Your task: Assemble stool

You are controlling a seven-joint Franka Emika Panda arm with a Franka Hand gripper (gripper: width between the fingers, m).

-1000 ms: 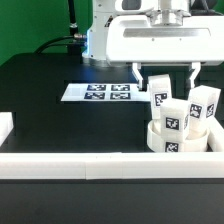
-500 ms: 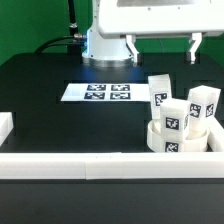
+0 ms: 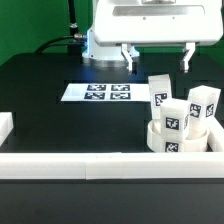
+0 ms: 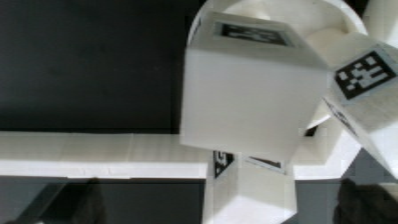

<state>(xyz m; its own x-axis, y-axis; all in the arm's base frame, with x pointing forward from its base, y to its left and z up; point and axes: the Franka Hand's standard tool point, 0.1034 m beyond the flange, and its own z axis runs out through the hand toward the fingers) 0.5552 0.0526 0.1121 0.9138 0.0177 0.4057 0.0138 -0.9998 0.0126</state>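
The stool's round white seat (image 3: 172,141) lies at the exterior view's right, by the front rail. Three white tagged legs stand upright in it: one at the back left (image 3: 160,92), one in front (image 3: 176,116), one at the right (image 3: 206,104). My gripper (image 3: 158,58) hangs open and empty above the back left leg, its fingers (image 3: 128,57) clear of the legs' tops. In the wrist view, one leg (image 4: 258,80) fills the middle, a second (image 4: 365,75) stands beside it, and a third (image 4: 249,195) sits between the dim fingers.
The marker board (image 3: 100,92) lies flat on the black table left of the stool. A long white border rail (image 3: 90,165) runs along the front, also in the wrist view (image 4: 89,150). A white rail end (image 3: 5,128) sits at the left edge. The arm's base (image 3: 100,45) stands behind.
The gripper, open round the back left leg a second ago, rose clear of the legs, then came down a little. The legs and seat have not moved.
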